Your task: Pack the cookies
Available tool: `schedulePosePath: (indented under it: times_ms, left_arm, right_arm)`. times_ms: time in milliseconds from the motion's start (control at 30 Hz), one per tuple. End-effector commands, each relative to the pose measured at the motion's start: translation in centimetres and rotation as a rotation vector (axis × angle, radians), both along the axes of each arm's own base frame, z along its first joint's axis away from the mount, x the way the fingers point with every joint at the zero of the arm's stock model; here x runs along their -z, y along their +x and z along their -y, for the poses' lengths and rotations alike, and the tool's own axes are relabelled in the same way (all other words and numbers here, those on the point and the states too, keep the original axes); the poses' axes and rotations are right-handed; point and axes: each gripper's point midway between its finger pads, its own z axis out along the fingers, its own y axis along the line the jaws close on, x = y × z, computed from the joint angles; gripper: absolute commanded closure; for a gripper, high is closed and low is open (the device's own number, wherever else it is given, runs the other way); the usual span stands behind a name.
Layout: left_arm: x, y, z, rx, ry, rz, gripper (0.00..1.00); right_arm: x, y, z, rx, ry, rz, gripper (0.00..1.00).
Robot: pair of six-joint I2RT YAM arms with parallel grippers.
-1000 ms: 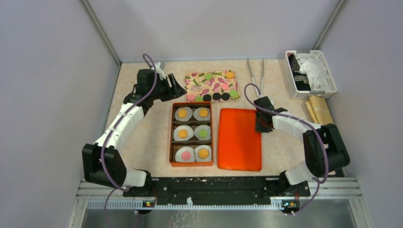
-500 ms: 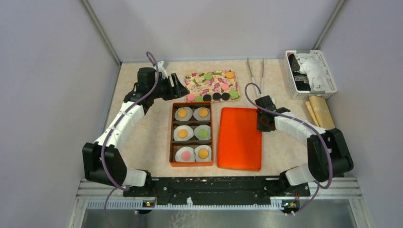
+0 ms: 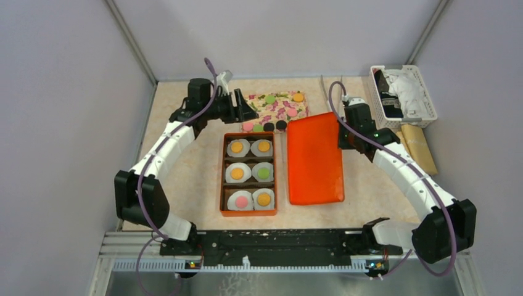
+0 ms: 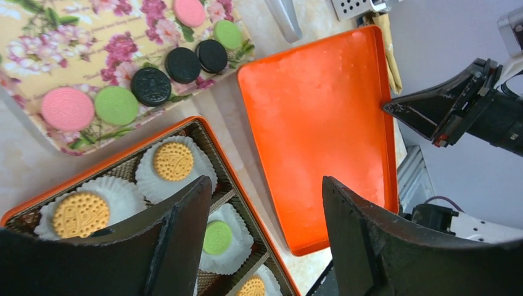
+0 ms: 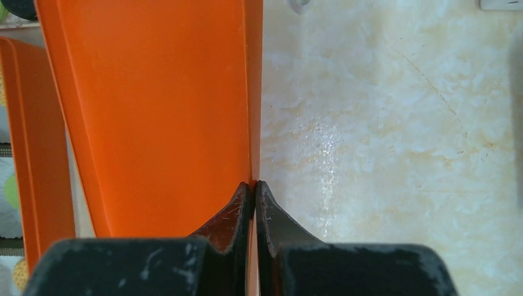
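The orange box [image 3: 222, 172] holds six white paper cups, each with a cookie [image 3: 263, 173] in orange, green or pink. More cookies [image 3: 269, 126] lie on the floral board [image 3: 275, 103]; the left wrist view shows pink [image 4: 66, 108], green [image 4: 116, 105] and black [image 4: 151, 86] ones. My right gripper [image 3: 343, 134] is shut on the right rim of the orange lid [image 3: 314, 160], which is raised and tilted beside the box; the grip shows in the right wrist view [image 5: 254, 185]. My left gripper [image 3: 248, 111] is open and empty above the board's left end, also in its own view [image 4: 265, 185].
Metal tongs [image 3: 324, 85] lie at the back, partly behind the lid. A white basket [image 3: 404, 95] with cloth stands at the back right, with a tan roll [image 3: 420, 147] in front of it. The lid's far corner hangs over the board's right end.
My right gripper has moved back and up with the lid, so the lid now stands tilted and nearer the board. My left gripper has moved right, over the board's left end.
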Motion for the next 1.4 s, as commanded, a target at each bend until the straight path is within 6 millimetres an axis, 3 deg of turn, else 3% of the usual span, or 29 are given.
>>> schedulePosePath:
  times_ms: [0,133,300,500,767,967,1167,1267,1367]
  left_arm:
    - [-1.3,-0.6,2.1,0.087,-0.043,0.058,0.27]
    - [-0.5,-1.8,3.7,0.142,-0.080,0.055,0.26]
    - [0.0,-3.0,5.0,0.221,-0.173,0.068,0.22]
    - [0.6,-3.5,5.6,0.271,-0.225,0.082,0.20]
    - [0.8,-3.6,6.0,0.318,-0.263,0.145,0.16]
    - [1.8,-3.7,6.3,0.338,-0.303,0.143,0.15]
    - [0.0,-4.7,6.9,0.398,-0.417,0.176,0.16]
    - [-0.7,-5.3,7.0,0.424,-0.455,0.191,0.21]
    - [-0.7,-5.8,7.1,0.435,-0.463,0.191,0.32]
  right_arm:
    - [-4.0,1.4,-0.8,-0.032,0.040,0.098,1.00]
    - [-5.9,2.2,-1.2,-0.016,0.066,0.132,1.00]
    - [-9.1,3.6,-2.9,-0.031,0.160,0.183,1.00]
    - [-13.6,5.2,-4.9,-0.069,0.259,0.252,1.00]
    - [-17.2,6.9,-6.2,-0.121,0.396,0.278,1.00]
    - [-17.5,7.4,-7.3,-0.162,0.459,0.267,1.00]
    - [-16.4,7.9,-9.0,-0.203,0.534,0.231,1.00]
    - [-15.6,8.2,-9.4,-0.207,0.550,0.218,1.00]
    - [-14.5,8.5,-9.8,-0.210,0.555,0.196,1.00]
